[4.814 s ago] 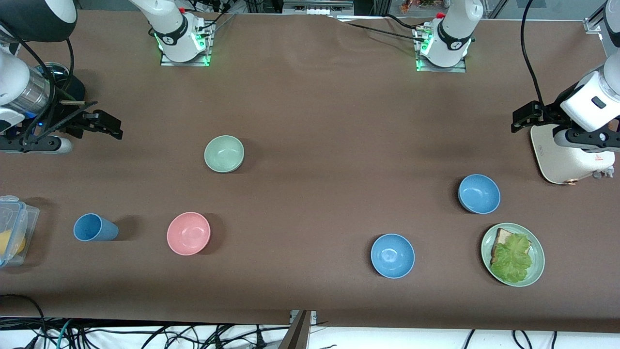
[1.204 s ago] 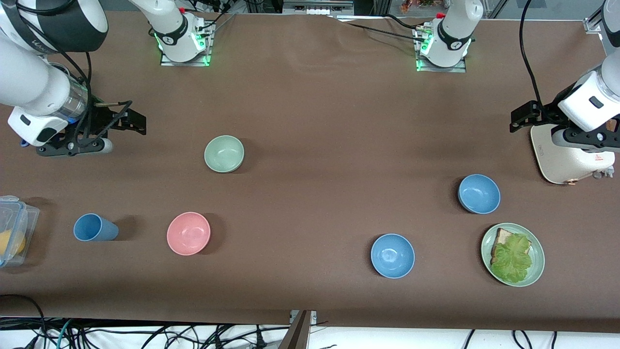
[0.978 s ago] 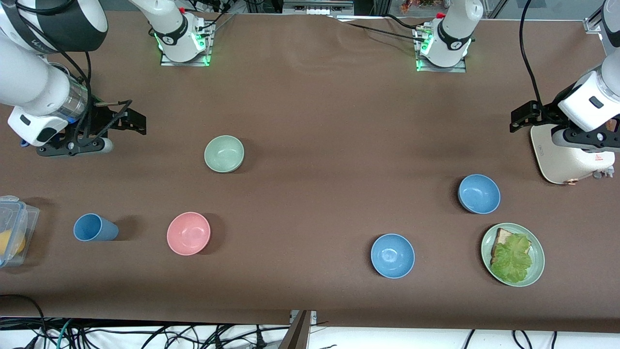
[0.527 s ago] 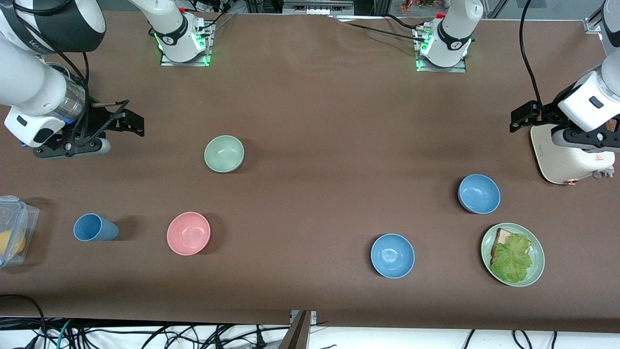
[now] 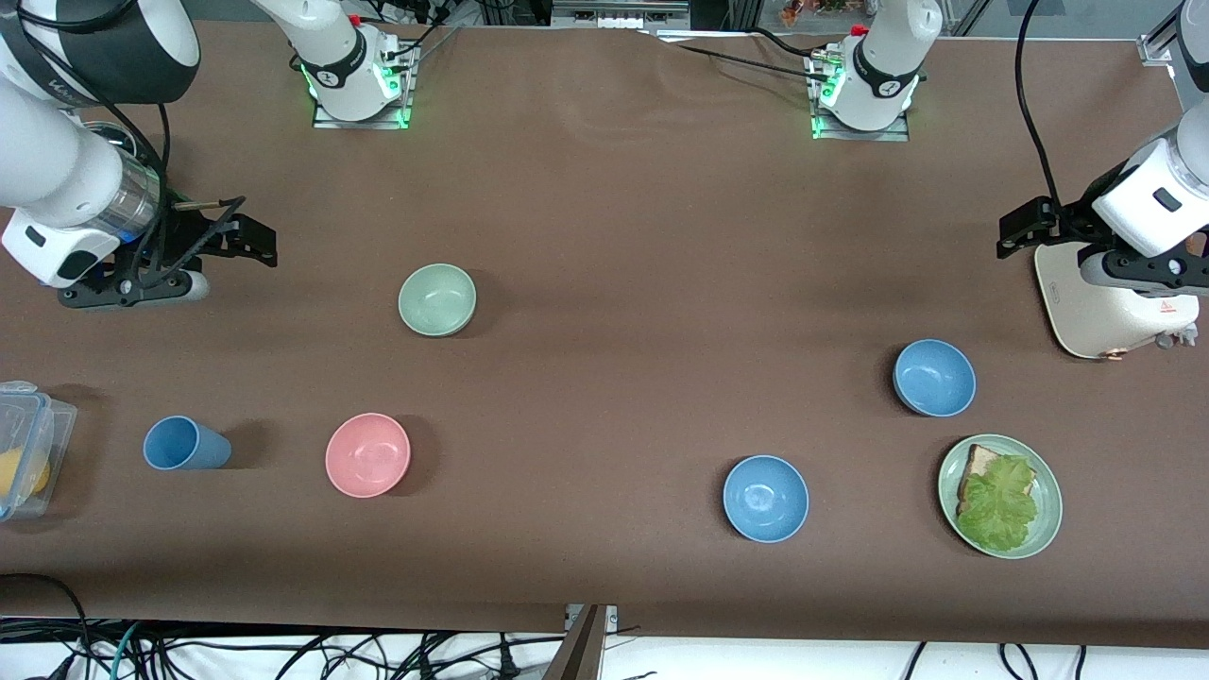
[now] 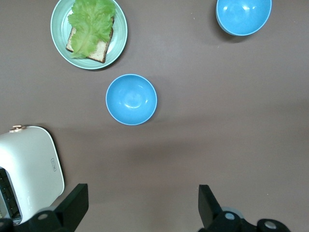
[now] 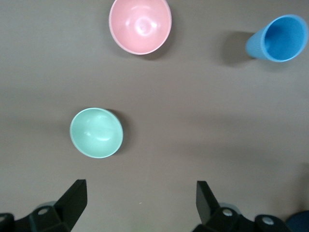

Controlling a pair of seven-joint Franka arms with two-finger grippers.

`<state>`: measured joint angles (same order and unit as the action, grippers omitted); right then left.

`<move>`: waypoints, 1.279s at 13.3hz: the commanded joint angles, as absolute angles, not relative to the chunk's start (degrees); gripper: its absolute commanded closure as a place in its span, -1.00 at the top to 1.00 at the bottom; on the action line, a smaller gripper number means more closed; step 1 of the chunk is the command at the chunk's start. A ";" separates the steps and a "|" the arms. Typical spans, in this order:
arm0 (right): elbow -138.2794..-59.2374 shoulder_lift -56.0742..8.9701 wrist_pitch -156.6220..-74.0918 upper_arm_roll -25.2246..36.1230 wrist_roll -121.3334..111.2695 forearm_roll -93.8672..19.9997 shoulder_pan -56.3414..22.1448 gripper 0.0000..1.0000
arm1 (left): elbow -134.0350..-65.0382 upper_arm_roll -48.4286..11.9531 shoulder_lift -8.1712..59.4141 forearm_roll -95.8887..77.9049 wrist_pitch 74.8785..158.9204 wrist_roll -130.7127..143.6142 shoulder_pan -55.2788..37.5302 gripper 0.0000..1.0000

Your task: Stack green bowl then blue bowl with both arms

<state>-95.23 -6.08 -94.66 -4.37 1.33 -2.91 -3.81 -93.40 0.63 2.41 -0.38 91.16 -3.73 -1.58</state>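
Note:
The pale green bowl (image 5: 437, 299) sits upright toward the right arm's end of the table and also shows in the right wrist view (image 7: 96, 132). Two matching blue bowls stand toward the left arm's end: one (image 5: 934, 378) (image 6: 131, 99) farther from the front camera, the other (image 5: 766, 499) (image 6: 243, 15) nearer it. My right gripper (image 5: 253, 241) (image 7: 140, 203) hangs open and empty over bare table, apart from the green bowl, toward the right arm's end. My left gripper (image 5: 1025, 227) (image 6: 143, 203) hangs open and empty beside the toaster.
A pink bowl (image 5: 367, 454) and a blue cup (image 5: 184, 444) stand nearer the front camera than the green bowl. A green plate (image 5: 1044, 529) with bread and lettuce sits by the blue bowls. A white toaster (image 5: 1105, 302) and a clear container (image 5: 24, 449) stand at the table's ends.
The right gripper first moved toward the green bowl, then over the last second drifted slightly back toward its end of the table. The left arm and all bowls stayed put.

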 commanded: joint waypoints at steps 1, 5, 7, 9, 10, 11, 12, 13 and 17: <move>-108.31 -2.04 -105.14 -5.18 0.70 -5.97 -3.69 1.00 | -92.46 0.18 2.20 1.41 90.26 -3.69 -1.58 1.00; -125.30 -2.98 -128.27 -9.83 3.07 -5.98 -3.87 0.99 | -92.46 0.00 2.29 1.41 90.26 -3.60 -1.67 1.00; -130.58 -4.91 -136.72 -12.21 5.17 -5.98 -3.96 0.99 | -92.46 0.00 2.28 1.41 90.26 -3.78 -1.67 1.00; -132.53 -7.81 -141.39 -13.01 6.06 -5.98 -4.65 0.99 | -92.46 0.00 2.29 1.49 90.26 -3.69 -1.67 1.00; -133.50 -8.95 -143.77 -13.01 6.06 -5.98 -5.79 0.98 | -92.46 0.00 2.29 1.41 90.26 -3.69 -1.67 1.00; -134.90 -10.27 -147.27 -13.01 6.06 -5.98 -6.67 0.98 | -92.46 0.09 2.20 1.41 90.26 -3.78 -1.58 1.00; -136.30 -11.41 -150.70 -13.01 5.98 -5.98 -7.29 0.98 | -92.37 0.17 2.20 1.41 90.26 -3.78 -1.58 1.00; -136.93 -12.38 -152.65 -13.01 5.54 -5.89 -7.47 0.98 | -92.37 0.18 2.20 1.41 90.26 -3.69 -1.58 1.00; -136.93 -14.05 -153.89 -12.57 3.53 -5.80 -7.30 0.97 | -92.37 -0.09 2.46 1.41 90.26 -3.60 -1.76 1.00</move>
<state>-136.13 -14.10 -152.36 -12.72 5.24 -5.25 -7.54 -93.19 0.23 2.42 -0.38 91.16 -3.72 -1.65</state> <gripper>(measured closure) 0.009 0.000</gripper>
